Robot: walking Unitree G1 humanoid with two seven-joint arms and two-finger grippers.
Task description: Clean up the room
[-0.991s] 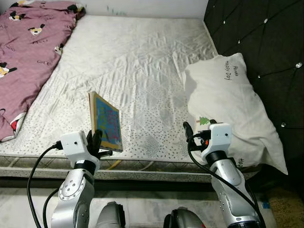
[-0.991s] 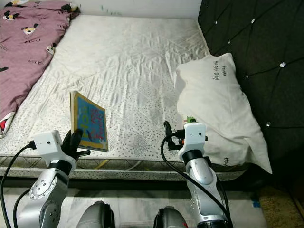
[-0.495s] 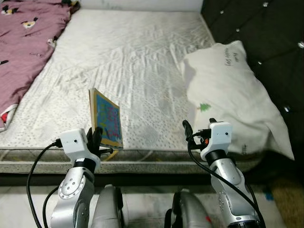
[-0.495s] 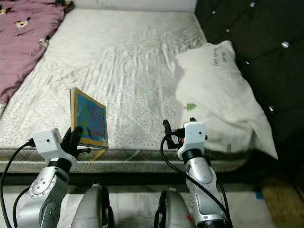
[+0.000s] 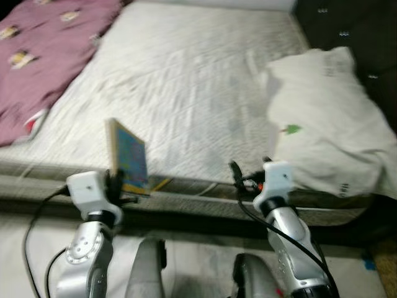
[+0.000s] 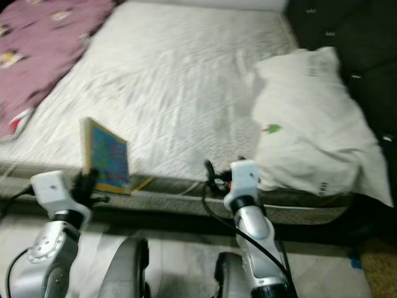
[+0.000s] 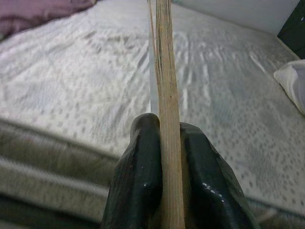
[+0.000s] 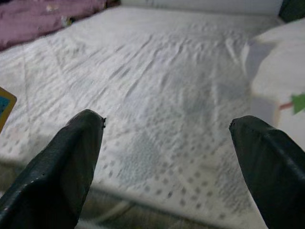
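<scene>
Book point(image 5: 128, 158) upright, pinched by left gripper point(image 7: 164, 162) at near bed point(image 5: 186, 81) edge; right gripper point(image 8: 167, 143) fingers spread apart, near pillow point(image 5: 325, 118)

Your left claw point(image 7: 162, 191) is raised at the near left, its fingers point(image 7: 138, 181) pinched tight (wrist upright). Your right claw point(image 8: 167, 143) is lifted at the near right, fingers spread wide and holding nothing.

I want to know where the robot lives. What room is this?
Most likely a bedroom. There's a big bed with a white pillow by a dark padded headboard, and a pink blanket on the far side. The left claw holds a book.
</scene>
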